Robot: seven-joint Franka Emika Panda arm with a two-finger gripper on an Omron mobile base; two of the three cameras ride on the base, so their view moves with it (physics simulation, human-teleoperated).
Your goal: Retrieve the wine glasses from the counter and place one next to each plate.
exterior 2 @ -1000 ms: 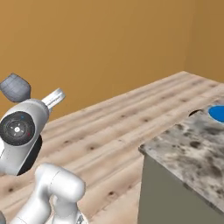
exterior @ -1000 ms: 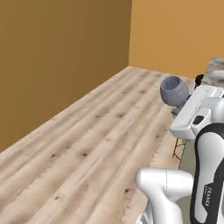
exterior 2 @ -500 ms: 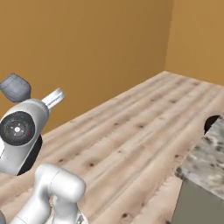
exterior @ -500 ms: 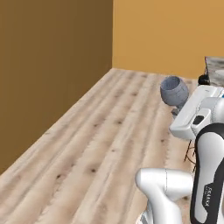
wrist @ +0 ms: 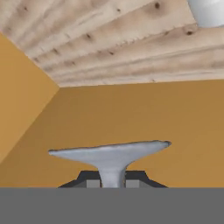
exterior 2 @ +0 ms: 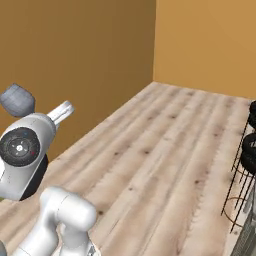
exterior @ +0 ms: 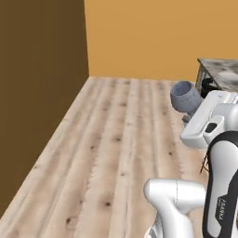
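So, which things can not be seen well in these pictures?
- Wine glass: the white arm hides its stem in the left base view.
- Stools: cut off by the right base view's right edge.
- Countertop: cut off at the left base view's right edge.
- Jaws: only their tips show in the hand view.

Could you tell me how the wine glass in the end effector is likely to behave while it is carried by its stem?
The wine glass is probably top-heavy: its rounded bowl sits on top of its stem. The thin stem between the fingertips looks smooth, so it may slip or pivot. Thin walls suggest it is fragile.
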